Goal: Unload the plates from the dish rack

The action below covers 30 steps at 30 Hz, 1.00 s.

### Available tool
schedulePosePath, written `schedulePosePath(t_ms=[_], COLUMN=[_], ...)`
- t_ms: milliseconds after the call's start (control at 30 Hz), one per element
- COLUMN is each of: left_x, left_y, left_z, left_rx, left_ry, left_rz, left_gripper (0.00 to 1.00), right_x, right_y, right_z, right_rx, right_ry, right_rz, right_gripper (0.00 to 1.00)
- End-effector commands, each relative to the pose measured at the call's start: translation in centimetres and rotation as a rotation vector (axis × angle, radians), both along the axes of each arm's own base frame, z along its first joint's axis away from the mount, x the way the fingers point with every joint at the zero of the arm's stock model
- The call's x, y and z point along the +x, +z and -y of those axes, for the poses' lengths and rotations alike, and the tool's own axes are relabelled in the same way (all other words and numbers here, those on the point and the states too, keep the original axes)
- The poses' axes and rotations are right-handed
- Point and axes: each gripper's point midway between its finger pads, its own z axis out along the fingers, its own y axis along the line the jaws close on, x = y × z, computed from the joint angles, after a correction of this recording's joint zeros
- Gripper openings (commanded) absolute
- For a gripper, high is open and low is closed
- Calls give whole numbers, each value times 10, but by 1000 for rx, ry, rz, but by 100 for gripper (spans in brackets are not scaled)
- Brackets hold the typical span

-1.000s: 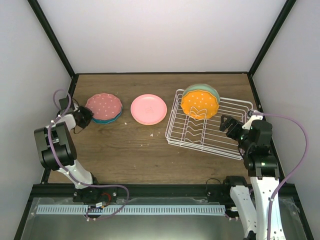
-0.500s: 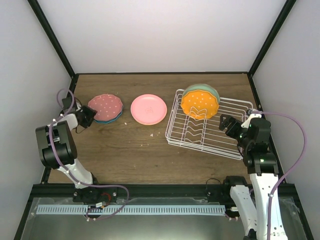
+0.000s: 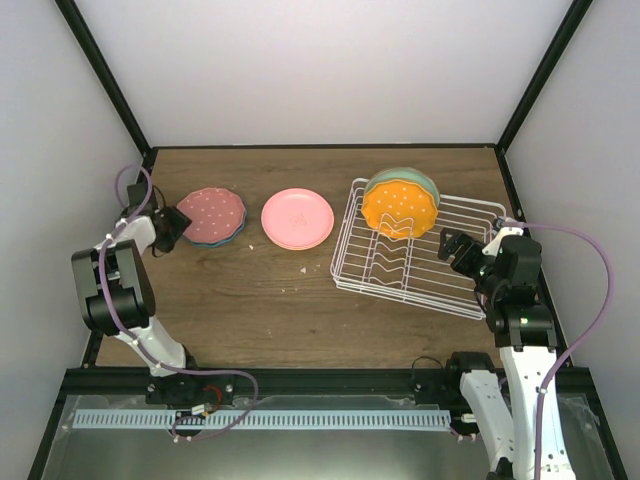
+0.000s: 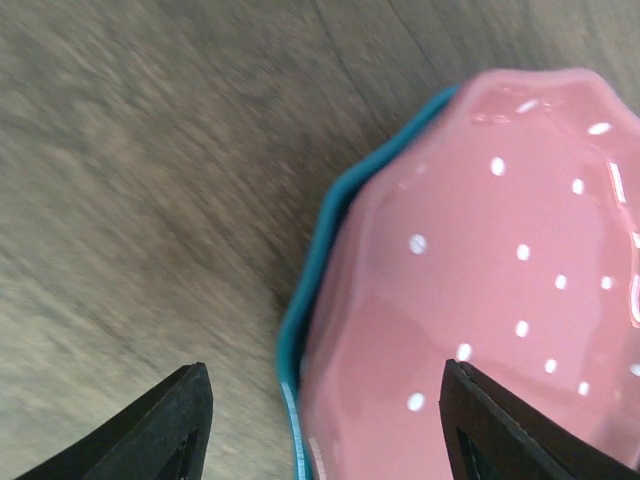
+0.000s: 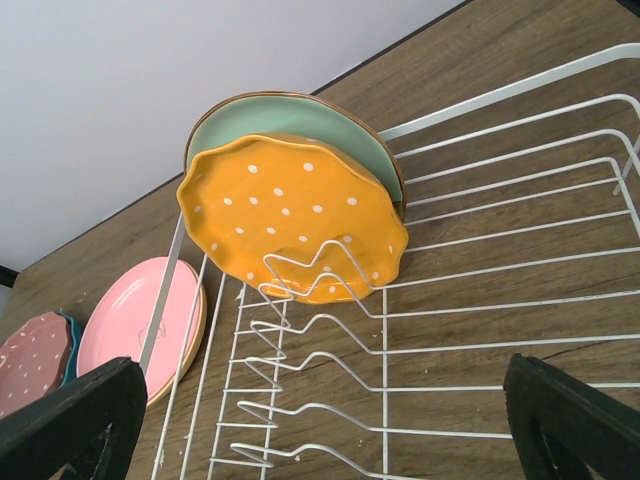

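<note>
A dotted maroon plate [image 3: 210, 211] lies flat on a teal plate [image 3: 222, 238] at the table's left. My left gripper [image 3: 170, 230] is open at their left rim. In the left wrist view the maroon plate [image 4: 480, 260] and the teal rim [image 4: 300, 330] lie between the spread fingers [image 4: 170, 425], touching neither. A pink plate [image 3: 297, 218] rests on a peach one [image 5: 190, 340] mid-table. In the dish rack [image 3: 450, 290] stand the dotted orange plate [image 3: 400, 208] and, behind it, the mint green plate [image 3: 405, 178]. My right gripper [image 3: 455, 250] hovers open over the rack's right side.
The rack's front dividers [image 5: 330, 400] hold nothing. Bare wood [image 3: 260, 300] lies in front of the plates. Black frame posts and white walls close in the table at the left, right and back.
My left gripper has opened and let go of the maroon plate, which now lies on the teal one. The right gripper has barely shifted.
</note>
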Motion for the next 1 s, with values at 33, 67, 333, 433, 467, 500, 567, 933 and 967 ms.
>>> schedulePosePath(t_ms=[33,67,333,433,467,500,567,933,967], left_x=[-19,-19,64,122,134,142,144,53,54], left_y=[-1,1,100,179,201,223,258,220,217], left_z=[-20,-21,-5,76,112,150,228,479,483], left_rx=[146,160,242,212,199,190,182,547,550], left_ry=[16,14,-163,-445,-564,-691,-955,-1722,-1709], left_rz=[-120,-122,278,601,693,782,935,1181,1183], left_gripper=[69,71,66,68,69,69,69,65,65], right_x=[-1,-1,-4,-2,-1,0,0,-21,-24], right_y=[4,4,4,3,3,5,7,23,24], right_z=[-2,-3,-3,-5,-5,-5,-5,7,8], right_rx=[3,6,8,14,14,12,4,-31,-38], right_ry=[6,8,9,18,20,23,23,-38,-46], right_rz=[20,20,24,29,27,30,35,61,59], right_gripper=[100,100,100,100,100,100,100,100,100])
